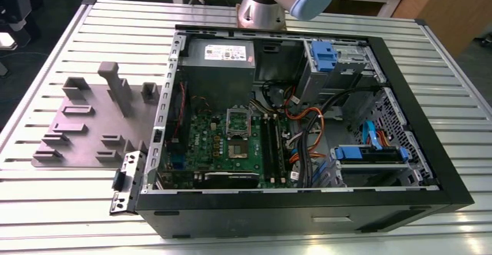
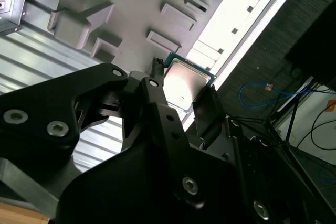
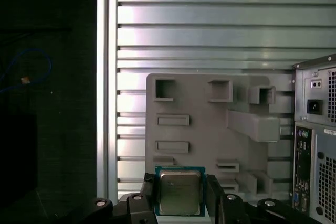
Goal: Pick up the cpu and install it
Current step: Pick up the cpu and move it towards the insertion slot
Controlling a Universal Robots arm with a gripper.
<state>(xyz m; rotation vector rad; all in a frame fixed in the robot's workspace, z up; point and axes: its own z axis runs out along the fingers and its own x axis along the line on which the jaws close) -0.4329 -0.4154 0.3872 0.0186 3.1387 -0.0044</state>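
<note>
In both wrist views my gripper (image 3: 180, 193) (image 2: 184, 92) is shut on the cpu (image 3: 179, 190) (image 2: 185, 83), a small square chip with a silvery top and a green rim. One black finger (image 3: 148, 191) presses each of two opposite edges. The chip hangs high above the grey fixture plate (image 3: 199, 129) (image 2: 131, 9). In the exterior view the green motherboard (image 1: 223, 151) lies inside the open computer case (image 1: 430, 168), with its socket (image 1: 237, 147) bare and the silver socket frame (image 1: 238, 120) flipped up behind it.
The grey fixture plate (image 1: 84, 128) with raised blocks lies on the slatted metal table (image 1: 46, 197) at the exterior view's left of the case. Cables, blue drive brackets (image 1: 369, 153) and a power supply (image 1: 219, 56) crowd the case. The arm's base (image 1: 261, 7) stands behind the case.
</note>
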